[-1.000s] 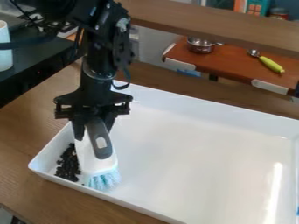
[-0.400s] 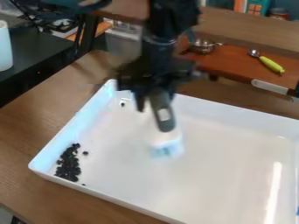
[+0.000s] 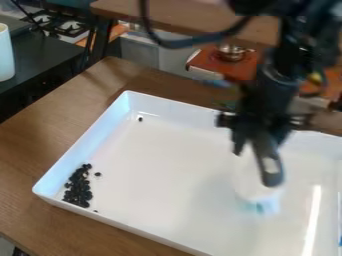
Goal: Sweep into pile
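Observation:
My gripper point(image 3: 250, 145) hangs over the right part of the white tray point(image 3: 174, 165), shut on the grey handle of a brush point(image 3: 268, 167). The brush tilts down, its white head and pale blue bristles low over the tray floor; contact with the floor cannot be told. Dark small pieces point(image 3: 78, 187) lie in an elongated pile by the tray's left wall, near the front left corner. One loose piece point(image 3: 97, 174) is just right of the pile, a tiny one is near the front wall, and another point(image 3: 140, 119) sits by the back left corner.
The tray's raised walls rest on a brown wooden table point(image 3: 40, 130). A black counter with a white cylinder point(image 3: 5, 52) stands at the left. Behind are a toy stove, a wooden shelf and a metal pot point(image 3: 231, 52) on a red-brown board.
The gripper and brush have moved from beside the pile at the left to the tray's right part. The left wall, the pile and the loose pieces are uncovered; the pile looks the same.

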`<state>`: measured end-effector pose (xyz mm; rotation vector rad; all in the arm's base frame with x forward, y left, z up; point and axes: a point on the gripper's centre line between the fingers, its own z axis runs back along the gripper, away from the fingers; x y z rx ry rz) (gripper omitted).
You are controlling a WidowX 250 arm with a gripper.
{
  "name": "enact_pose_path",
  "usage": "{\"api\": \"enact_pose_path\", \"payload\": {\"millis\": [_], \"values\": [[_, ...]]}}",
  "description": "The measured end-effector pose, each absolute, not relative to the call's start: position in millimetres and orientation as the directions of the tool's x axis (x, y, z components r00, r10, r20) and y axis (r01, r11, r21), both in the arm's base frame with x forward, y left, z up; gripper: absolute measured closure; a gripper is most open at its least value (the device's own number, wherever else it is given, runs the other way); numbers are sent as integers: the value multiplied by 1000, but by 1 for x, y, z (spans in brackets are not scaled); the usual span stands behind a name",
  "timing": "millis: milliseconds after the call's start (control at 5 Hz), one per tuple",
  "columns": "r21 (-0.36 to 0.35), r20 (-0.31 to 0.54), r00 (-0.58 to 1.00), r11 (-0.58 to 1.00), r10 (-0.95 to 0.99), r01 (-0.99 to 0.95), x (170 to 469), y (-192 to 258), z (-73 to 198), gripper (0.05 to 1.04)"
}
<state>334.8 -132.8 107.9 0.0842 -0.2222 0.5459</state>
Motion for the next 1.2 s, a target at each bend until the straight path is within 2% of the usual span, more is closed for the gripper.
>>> {"api": "enact_pose_path", "payload": {"millis": [200,400,600,800,1000,1200], "values": [[48,211,871,886,443,-462,339,-173,94,587],[44,224,882,900,414,-433,347,-189,91,587],[48,233,889,908,394,-415,349,-189,91,539],[45,245,902,926,354,-376,351,-189,87,234],[-4,239,910,937,339,-348,349,-189,102,72],[-79,236,905,935,355,-346,346,-180,141,75]]}}
